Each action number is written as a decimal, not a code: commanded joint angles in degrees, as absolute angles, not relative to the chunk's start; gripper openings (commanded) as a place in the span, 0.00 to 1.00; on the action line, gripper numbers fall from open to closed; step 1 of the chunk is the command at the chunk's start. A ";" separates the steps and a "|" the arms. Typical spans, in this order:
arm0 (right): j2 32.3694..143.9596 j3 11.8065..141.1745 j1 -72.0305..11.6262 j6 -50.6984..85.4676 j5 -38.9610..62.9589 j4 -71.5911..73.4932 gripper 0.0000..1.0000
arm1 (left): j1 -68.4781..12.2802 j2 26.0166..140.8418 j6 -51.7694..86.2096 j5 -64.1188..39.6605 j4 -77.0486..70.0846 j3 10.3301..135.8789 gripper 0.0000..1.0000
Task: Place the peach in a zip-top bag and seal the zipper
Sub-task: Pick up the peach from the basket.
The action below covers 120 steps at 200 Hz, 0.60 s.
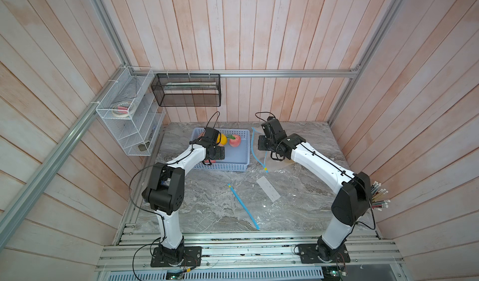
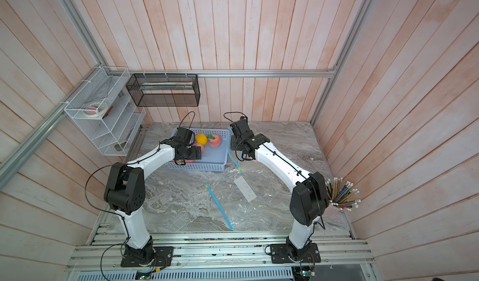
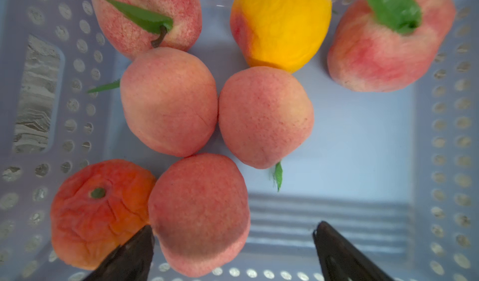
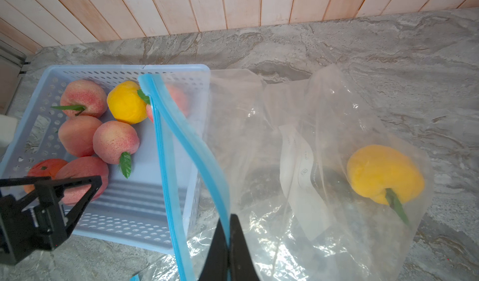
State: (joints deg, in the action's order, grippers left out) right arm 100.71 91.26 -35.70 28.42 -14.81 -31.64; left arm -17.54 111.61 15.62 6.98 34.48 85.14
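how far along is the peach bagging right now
Done: the right gripper is shut on the zip-top bag rim, holding its mouth parted; a yellow fruit already looks inside. In hand: the open left gripper straddles a pink peach in the basket, not yet closed. Left: grasp it, bag it, seal the zipper.

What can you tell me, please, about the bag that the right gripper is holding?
The bag is clear, crinkly plastic with a blue zipper and a white label. Its mouth is open: the shut right gripper pinches one zipper lip and holds it up beside the basket, while the other lip hangs apart from it. The body sags onto the table. A yellow peach with a green leaf lies inside.
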 commanded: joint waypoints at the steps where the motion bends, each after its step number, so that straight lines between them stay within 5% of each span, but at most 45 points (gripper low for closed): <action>1: 98.50 88.84 -35.73 29.33 -12.40 -29.53 0.00 | -17.47 115.52 12.36 8.62 40.54 89.27 0.96; 47: 97.40 86.92 -35.73 29.88 -12.51 -29.27 0.00 | -17.26 119.91 11.48 10.18 43.06 93.79 0.91; 120: 96.37 86.11 -35.72 30.41 -12.17 -28.87 0.00 | -17.31 118.43 12.84 9.21 40.46 93.08 0.62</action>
